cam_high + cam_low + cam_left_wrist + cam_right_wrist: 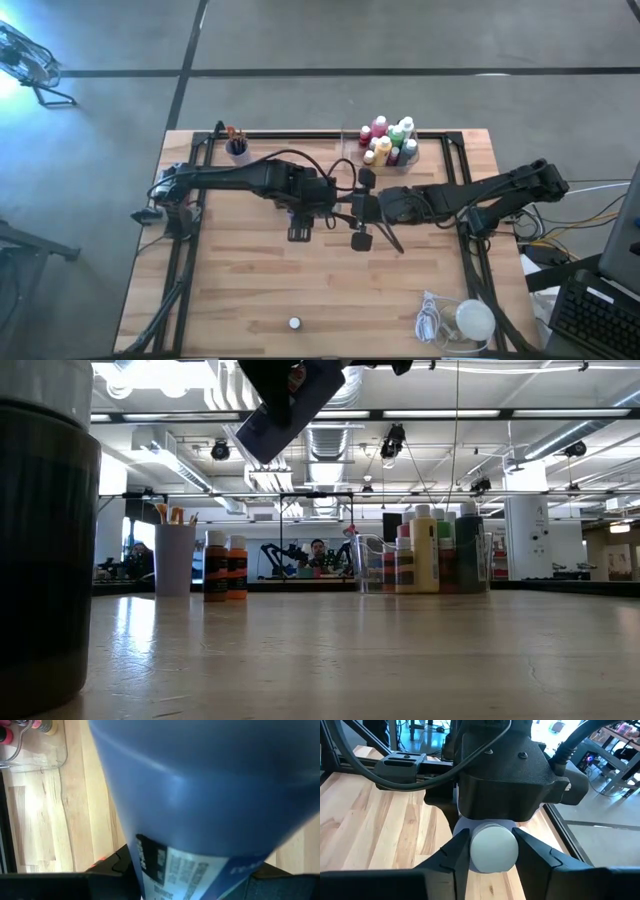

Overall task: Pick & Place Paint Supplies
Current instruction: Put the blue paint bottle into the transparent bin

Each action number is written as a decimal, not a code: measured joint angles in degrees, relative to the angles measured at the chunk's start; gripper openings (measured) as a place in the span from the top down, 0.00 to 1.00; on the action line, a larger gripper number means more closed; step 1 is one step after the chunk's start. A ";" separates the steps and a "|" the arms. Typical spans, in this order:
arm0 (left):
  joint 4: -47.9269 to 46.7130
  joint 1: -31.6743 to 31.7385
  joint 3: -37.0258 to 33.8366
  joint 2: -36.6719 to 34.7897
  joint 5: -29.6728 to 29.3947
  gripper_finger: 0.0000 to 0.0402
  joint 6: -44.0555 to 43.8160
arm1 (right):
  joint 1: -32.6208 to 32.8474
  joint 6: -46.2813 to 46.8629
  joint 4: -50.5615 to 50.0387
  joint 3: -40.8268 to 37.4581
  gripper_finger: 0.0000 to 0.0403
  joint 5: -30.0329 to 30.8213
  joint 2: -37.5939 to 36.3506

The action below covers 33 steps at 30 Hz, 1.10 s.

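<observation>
Paint bottle (210, 795) in blue, with a printed label, fills nearly the whole left wrist view, so little else shows there beyond a strip of wooden table (45, 820) and a corner of the clear tray (40, 755). From above the bottle itself is hidden — the two arms meet over the middle of the table and their dark bodies cover it. The right wrist view supplies what the others lack: the right gripper (492, 851) has its fingers (451, 856) pressed on either side of the bottle's pale round cap (492, 849), with the bulk of the left arm's wrist just behind it. The left gripper (195, 880) shows only as dark slivers flanking the bottle's body, apparently clamped on it. The low view catches the bottle high up, tilted, well clear of the tabletop, its upper end cut off by the frame edge (290, 405). Other bottles (390, 140) stand packed in the clear tray at the far edge; two red-orange ones (226, 568) stand beside the purple cup (238, 148) holding brushes. A white lump with a cord (470, 322) lies at the near right corner — a small round cap-like item (294, 323) sits near the front, too small to identify.
</observation>
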 joint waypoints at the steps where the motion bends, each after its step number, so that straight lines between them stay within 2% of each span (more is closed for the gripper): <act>1: -0.01 0.00 0.00 0.00 -0.02 0.54 0.04 | 0.00 -0.10 0.00 0.00 0.71 -0.01 0.00; 14: 0.01 -0.12 -0.04 0.00 -0.04 0.54 0.37 | 0.00 -0.39 -0.02 0.00 0.71 0.08 0.00; 17: 0.08 -0.17 -0.07 0.00 -0.21 0.51 0.77 | -0.02 -0.39 -0.03 0.00 0.71 0.13 0.00; 20: 0.08 -0.25 -0.07 0.01 -3.10 0.43 0.80 | -0.02 -0.62 -0.02 0.02 0.71 0.56 -0.02; 26: -4.38 -0.24 -0.07 -0.30 -12.58 0.24 -1.17 | -0.22 0.65 -1.89 0.02 0.71 1.40 -0.01; 29: -10.35 -0.26 -0.09 -1.15 -16.27 0.20 -2.59 | -0.30 1.87 -3.90 0.02 0.71 1.76 -0.02; 33: -14.06 -0.24 -0.86 -3.70 -19.66 0.21 -6.14 | -1.82 3.56 -7.64 0.17 0.71 2.65 -0.11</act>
